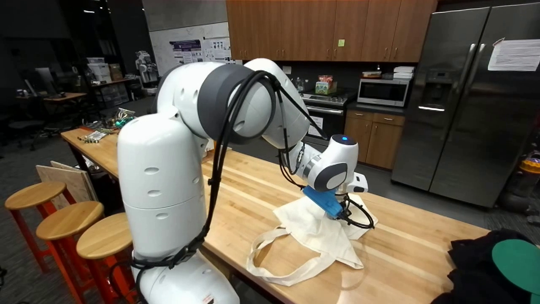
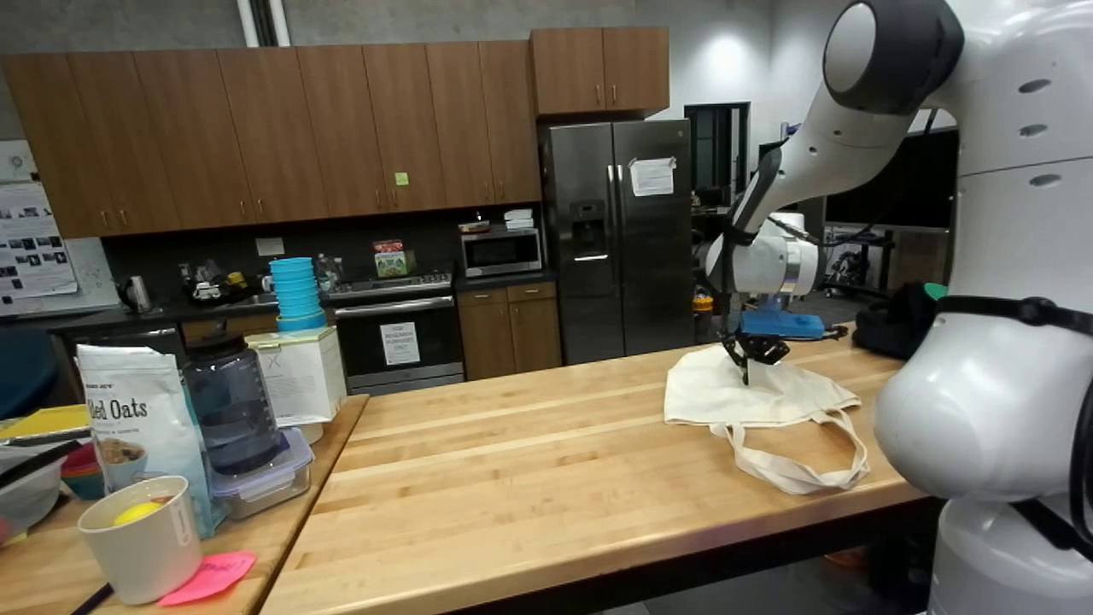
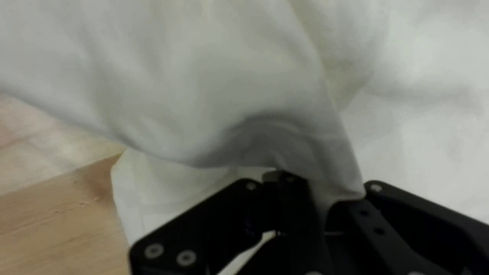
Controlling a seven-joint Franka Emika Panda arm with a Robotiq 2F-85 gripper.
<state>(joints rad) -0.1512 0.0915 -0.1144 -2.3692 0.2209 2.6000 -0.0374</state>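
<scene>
While the end effector (image 3: 324, 196) pinched the cream tote bag (image 1: 310, 223) on the desk (image 2: 512, 478), grasping looked done, release not yet.

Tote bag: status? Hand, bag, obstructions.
Hand closed, pinching the tote bag. Bag rumpled on the tabletop, strap loop lying loose. Cloth fold partly hides the grip in the wrist view.

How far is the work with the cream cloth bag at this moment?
Looks done: the grasp; the end effector is shut on the cream cloth bag.
In hand: a fold of fabric, pinched between the jaws in the wrist view.
Left, probably: moving that fold and releasing it, since most of the bag lies on the table, its strap loosely looped there in both exterior views.
</scene>
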